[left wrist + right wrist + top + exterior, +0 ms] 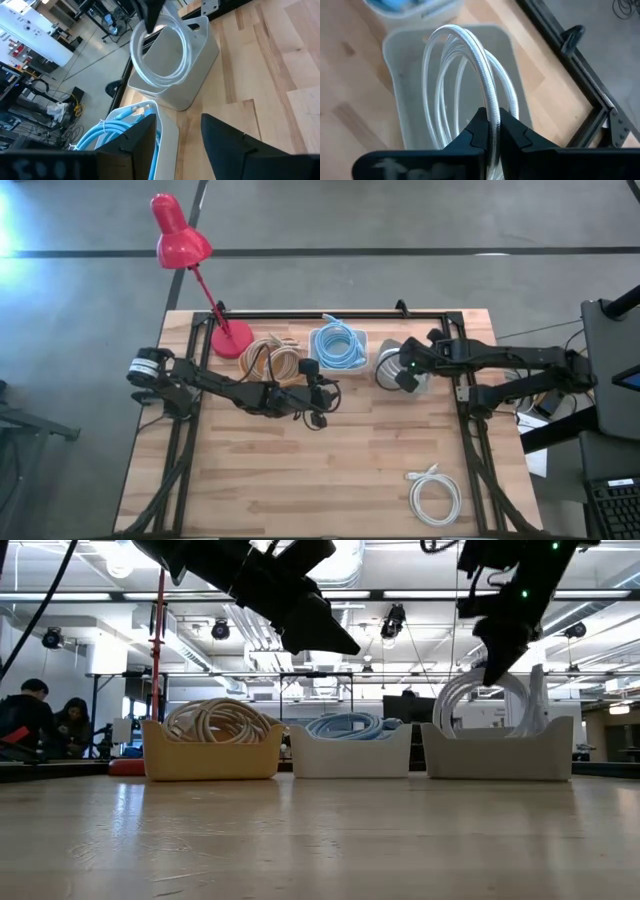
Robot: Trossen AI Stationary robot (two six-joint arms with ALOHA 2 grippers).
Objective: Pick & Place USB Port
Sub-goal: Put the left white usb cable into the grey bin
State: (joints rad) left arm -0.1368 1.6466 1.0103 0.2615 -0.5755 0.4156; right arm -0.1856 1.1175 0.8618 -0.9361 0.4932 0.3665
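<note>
On the wooden surface (330, 470), three bins stand in a row along the far edge: a yellow bin (210, 760) of beige cable, a white bin (350, 752) of blue cable and a grey bin (405, 90). The right pincer (491, 131) hangs over the grey bin, pressed together on a white coiled cable (470, 75) that stands upright in it. The left pincer (177, 145) hovers just in front of the white bin, its fingers spread and empty. A red lamp (190, 260) stands at the far left corner. Another white cable coil (433, 494) lies near the front right. No legible writing shows anywhere.
</note>
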